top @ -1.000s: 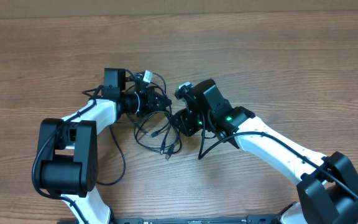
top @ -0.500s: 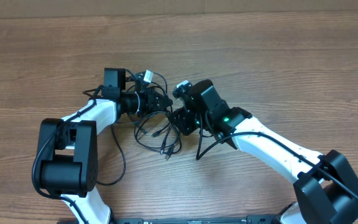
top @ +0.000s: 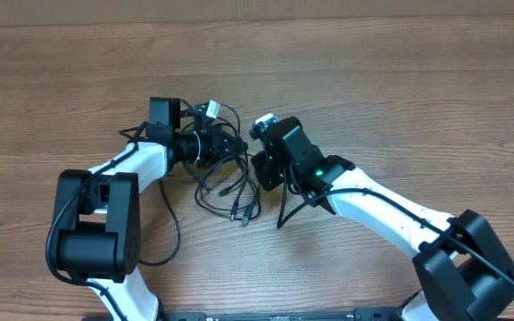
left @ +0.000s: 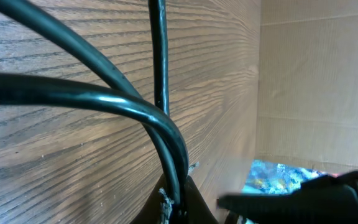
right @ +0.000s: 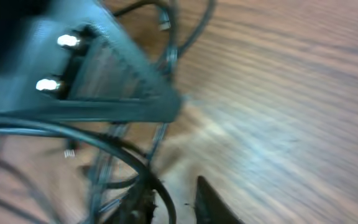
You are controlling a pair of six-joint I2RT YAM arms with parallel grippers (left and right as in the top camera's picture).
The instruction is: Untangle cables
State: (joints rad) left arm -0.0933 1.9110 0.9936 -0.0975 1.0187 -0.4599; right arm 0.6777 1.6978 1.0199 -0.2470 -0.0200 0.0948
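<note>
From above, the cables (top: 230, 192) lie in loose loops near the middle of the desk (top: 373, 89), between the left gripper (top: 236, 145) and the right gripper (top: 259, 169); the left wrist view shows its fingers (left: 192, 211) clamped on the cables (left: 166, 130), while the blurred right wrist view does not show whether the fingers (right: 213, 200) there are apart or closed.

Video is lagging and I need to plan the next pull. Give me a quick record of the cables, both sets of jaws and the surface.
cables: thin black cords in tangled loops on the table, between the two arms
left gripper: jaws shut on the cables where strands converge
right gripper: at the tangle's right side, one strand beside its jaws; view blurred, grip unclear
table: wood grain
</note>
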